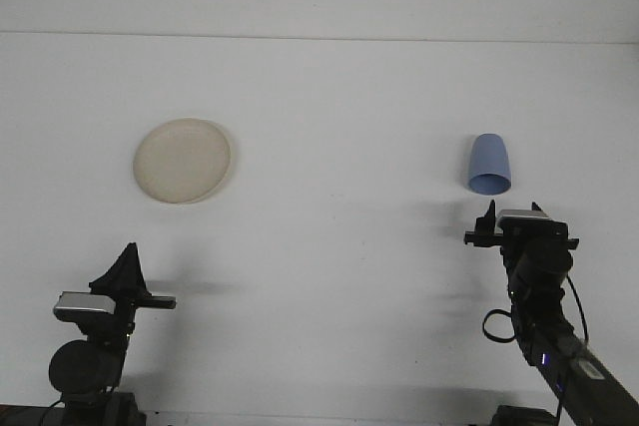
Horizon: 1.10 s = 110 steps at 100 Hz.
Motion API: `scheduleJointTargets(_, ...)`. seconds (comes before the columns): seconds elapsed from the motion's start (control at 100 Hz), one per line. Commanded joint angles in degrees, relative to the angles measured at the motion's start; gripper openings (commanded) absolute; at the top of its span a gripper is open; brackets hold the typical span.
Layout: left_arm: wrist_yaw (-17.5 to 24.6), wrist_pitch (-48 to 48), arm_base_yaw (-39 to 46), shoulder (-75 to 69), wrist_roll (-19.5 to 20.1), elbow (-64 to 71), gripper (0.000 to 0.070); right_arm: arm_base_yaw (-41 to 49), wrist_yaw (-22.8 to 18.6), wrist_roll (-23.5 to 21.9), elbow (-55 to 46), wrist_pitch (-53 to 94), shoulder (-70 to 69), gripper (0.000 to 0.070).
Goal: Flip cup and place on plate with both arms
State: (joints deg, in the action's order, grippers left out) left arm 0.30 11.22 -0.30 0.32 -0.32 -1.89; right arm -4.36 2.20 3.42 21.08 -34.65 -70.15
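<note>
A blue cup (489,164) lies on its side on the white table at the right, its wide rim facing the front. A cream plate (183,160) lies flat at the left. My right gripper (513,209) is raised just in front of the cup, a short way below it in the view, with its two fingers spread apart and nothing between them. My left gripper (126,264) rests low near the table's front left, well below the plate, its dark fingers overlapping from this angle.
The white table (329,246) stretches between plate and cup with a wide bare span. A wall edge runs along the back. The right arm's cable (496,326) loops beside its wrist.
</note>
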Motion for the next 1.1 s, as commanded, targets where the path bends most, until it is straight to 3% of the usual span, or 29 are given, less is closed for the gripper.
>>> scheduleJointTargets(0.0, -0.1, 0.8, -0.1, -0.1, 0.8, 1.1, 0.0013, -0.7, -0.9, 1.8, 1.9, -2.4, -3.5, 0.0489)
scheduleJointTargets(0.57, -0.1, 0.8, -0.1, -0.1, 0.7, 1.1, 0.0013, -5.7, -6.4, 8.4, 19.4, -3.1, -27.8, 0.0489)
scheduleJointTargets(0.84, -0.1, 0.8, -0.1, -0.1, 0.8, 1.1, 0.0013, -5.9, -7.0, 8.9, 22.8, -5.8, -33.0, 0.0474)
scheduleJointTargets(0.9, -0.1, 0.8, -0.1, -0.1, 0.7, 1.1, 0.0013, -5.9, -7.4, 8.9, 22.8, -6.1, -33.1, 0.0397)
scheduleJointTargets(1.01, -0.1, 0.8, -0.1, -0.1, 0.7, 1.1, 0.0013, -5.9, -10.1, 8.9, 22.8, -6.0, -33.1, 0.0143)
scheduleJointTargets(1.09, -0.1, 0.8, -0.1, -0.1, 0.7, 1.1, 0.0013, -5.9, -10.4, 8.9, 22.8, -6.0, -33.1, 0.0000)
